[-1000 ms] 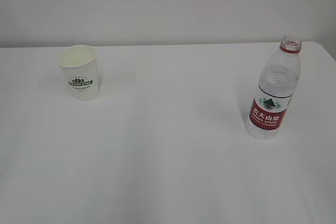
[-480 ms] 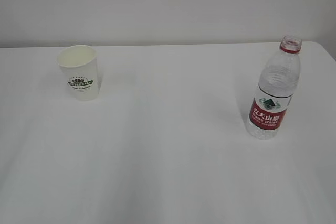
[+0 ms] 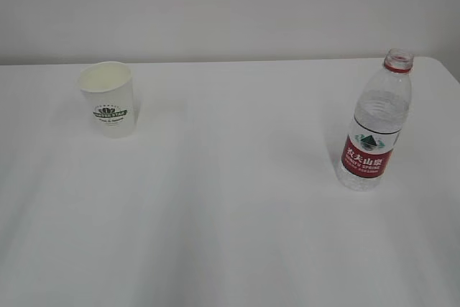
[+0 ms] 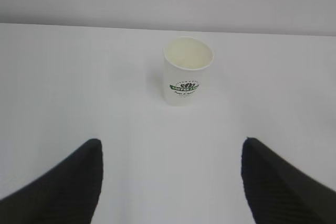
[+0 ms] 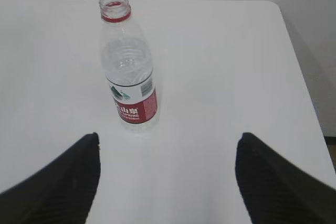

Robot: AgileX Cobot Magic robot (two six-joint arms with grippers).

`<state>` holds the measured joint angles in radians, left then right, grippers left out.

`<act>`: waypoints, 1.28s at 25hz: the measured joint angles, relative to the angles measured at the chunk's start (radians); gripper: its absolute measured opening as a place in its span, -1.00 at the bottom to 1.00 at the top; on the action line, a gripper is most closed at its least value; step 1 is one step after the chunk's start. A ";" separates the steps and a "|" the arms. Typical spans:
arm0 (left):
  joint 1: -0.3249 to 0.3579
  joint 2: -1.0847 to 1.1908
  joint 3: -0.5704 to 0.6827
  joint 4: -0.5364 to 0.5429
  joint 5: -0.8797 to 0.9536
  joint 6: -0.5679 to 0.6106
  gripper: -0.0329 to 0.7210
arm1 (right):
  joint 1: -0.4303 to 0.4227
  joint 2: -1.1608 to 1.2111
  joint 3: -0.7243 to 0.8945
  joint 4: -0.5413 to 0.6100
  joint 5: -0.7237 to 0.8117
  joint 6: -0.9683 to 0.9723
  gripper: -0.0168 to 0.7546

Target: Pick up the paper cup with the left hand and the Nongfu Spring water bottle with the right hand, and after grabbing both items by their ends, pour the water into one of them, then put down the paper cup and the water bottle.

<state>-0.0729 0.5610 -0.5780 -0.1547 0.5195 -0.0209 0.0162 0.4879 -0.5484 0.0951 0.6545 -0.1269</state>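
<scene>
**No change over the last second**

From my station, comparing the exterior view across the second, I find nothing that has moved. The paper cup (image 3: 108, 99) reads at the same spot far left on the table (image 3: 230, 206), and the Nongfu Spring water bottle (image 3: 374, 124) reads the same at the right, upright, uncapped. Neither arm has entered that view.

A plain test room or lab setup: a bare white tabletop (image 3: 237, 199) runs up to a blank pale wall (image 3: 230, 5), with no furnishings or decoration in sight, and black robot fingers (image 4: 58, 187) reach in over it.
</scene>
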 joint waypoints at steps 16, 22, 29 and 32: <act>0.000 0.153 0.000 -0.002 -0.095 0.000 0.62 | 0.000 0.187 0.000 0.109 -0.158 -0.127 0.61; 0.000 0.227 0.000 -0.002 -0.140 0.000 0.62 | 0.000 0.228 0.000 0.219 -0.219 -0.246 0.58; 0.000 0.251 0.000 -0.004 -0.235 0.000 0.61 | 0.000 0.284 0.000 0.369 -0.285 -0.425 0.58; 0.000 0.255 0.000 -0.004 -0.274 0.000 0.61 | 0.000 0.316 0.000 0.396 -0.307 -0.454 0.58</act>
<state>-0.0729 0.8156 -0.5780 -0.1586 0.2460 -0.0209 0.0162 0.8039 -0.5484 0.4913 0.3470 -0.5812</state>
